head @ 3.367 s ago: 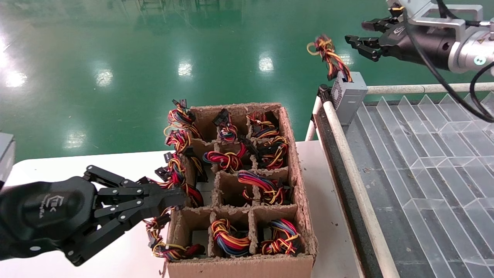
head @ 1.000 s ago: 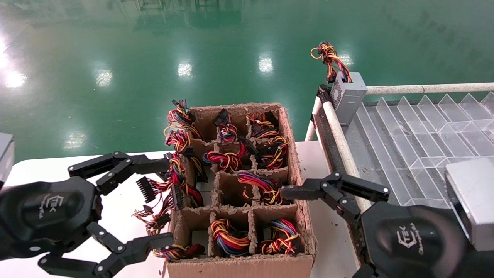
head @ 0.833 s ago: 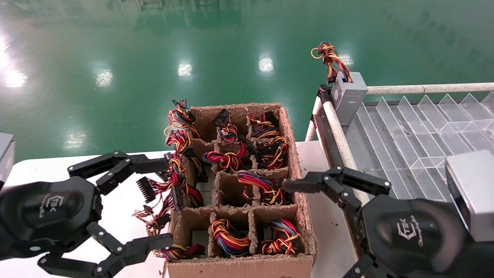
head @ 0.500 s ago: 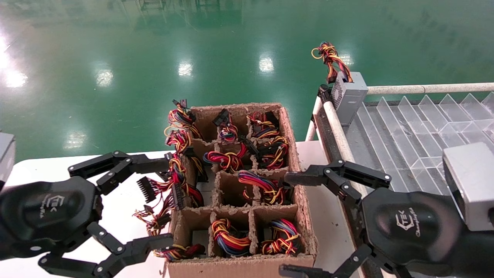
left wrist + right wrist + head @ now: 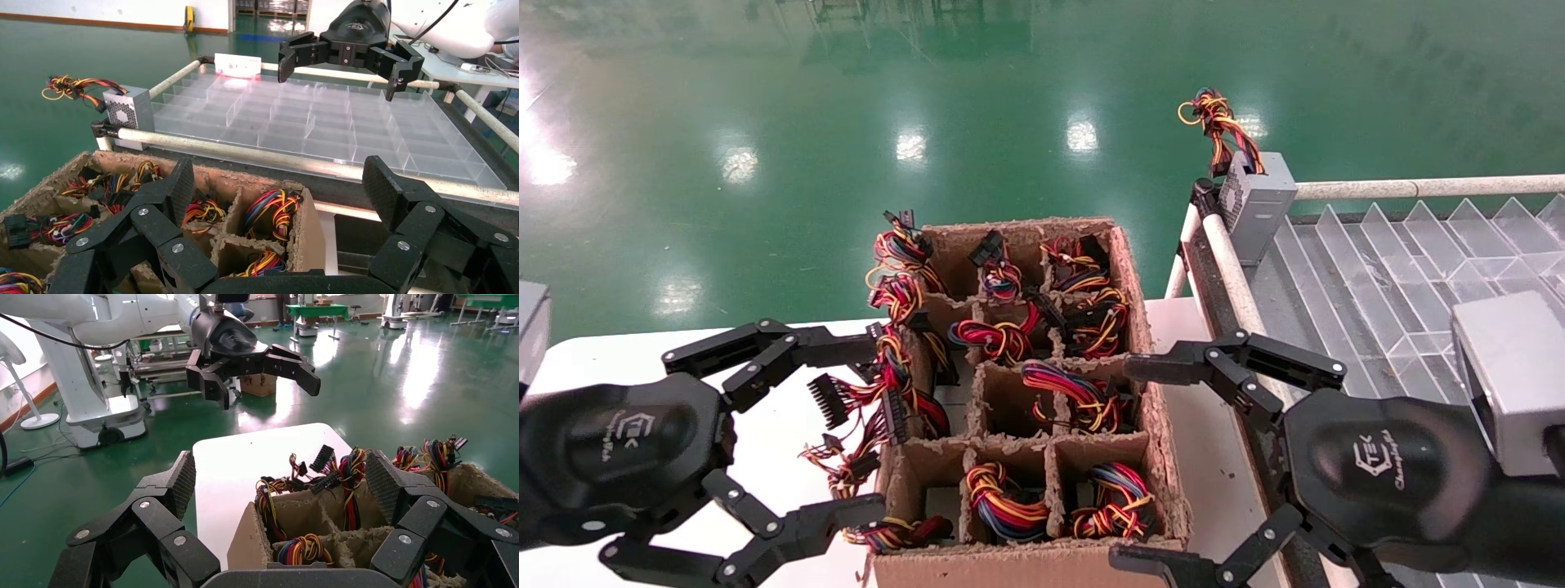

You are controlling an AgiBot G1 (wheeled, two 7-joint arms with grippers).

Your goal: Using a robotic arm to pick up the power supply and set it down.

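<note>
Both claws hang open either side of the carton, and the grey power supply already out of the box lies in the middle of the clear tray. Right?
Not quite: the power supply stands at the tray's far corner by the rail, as the head view shows. The left claw and right claw are open beside the carton.

The right end effector (image 5: 1144, 465) has left the power supply (image 5: 1257, 204) and come across, spread open, beside the carton (image 5: 1148, 343); the left end effector (image 5: 866, 429) has opened.

Your head view crops right gripper (image 5: 1148, 465) lower finger at bottom edge; units inside carton (image 5: 1026, 563) hidden beneath wire bundles (image 5: 1075, 396), count untellable.
</note>
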